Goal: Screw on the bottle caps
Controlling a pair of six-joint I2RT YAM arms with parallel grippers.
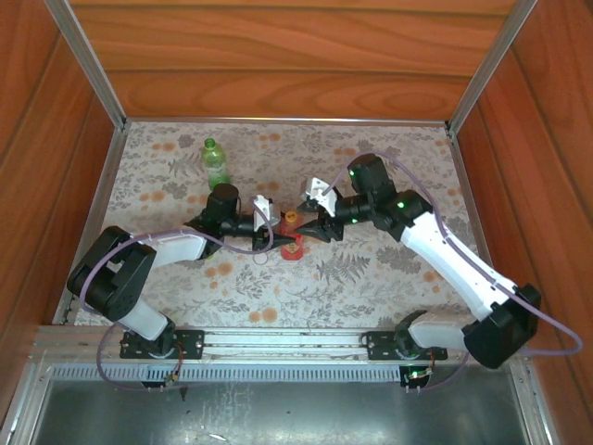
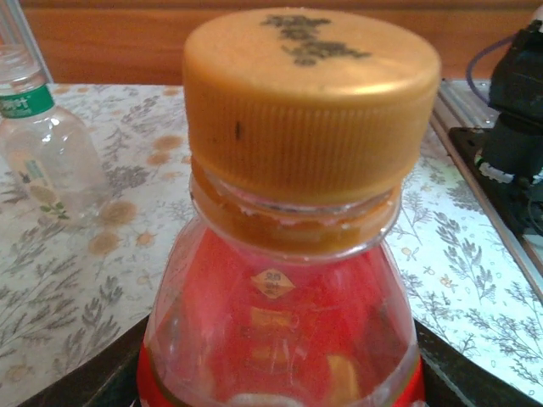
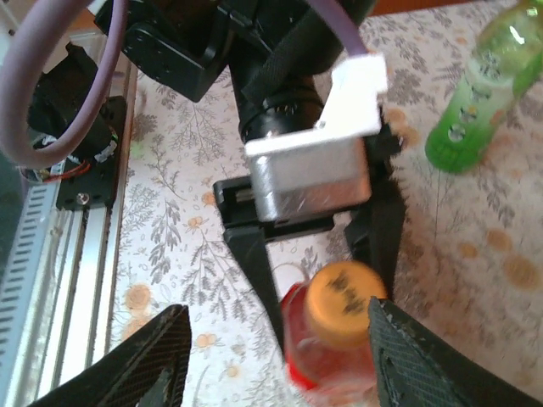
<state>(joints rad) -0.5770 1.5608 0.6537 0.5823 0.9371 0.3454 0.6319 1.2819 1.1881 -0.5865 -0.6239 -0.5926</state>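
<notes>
1. Fingers (image 3: 254, 271) of the left gripper (image 1: 280, 241) are clamped on the red bottle (image 1: 293, 248), one on each side of its body below the shoulder. In the left wrist view they show as dark edges at 7 and 5 o'clock of the bottle.
2. The right gripper (image 1: 306, 225) has its fingers (image 3: 161, 356) spread wide, one at 8 o'clock and one at 4 o'clock of the orange cap (image 3: 344, 292), which lies between them. I cannot tell whether the 4 o'clock finger touches the cap.
3. The orange cap sits level on the red bottle's neck, with dark print on its top. How tightly it is screwed down cannot be told.
4. In the top view the red bottle stands upright near the middle of the floral cloth (image 1: 371, 278). The left gripper reaches it from 9 o'clock and the right gripper from 3 o'clock, their tips close together.
5. The green bottle (image 1: 215, 164) stands upright at 10 o'clock of the red bottle, well apart from it.
6. The clear bottle (image 2: 51, 161) appears in the left wrist view at 9 o'clock of the red bottle. It has a green band round its neck, and its left side is cut off by the frame edge.
</notes>
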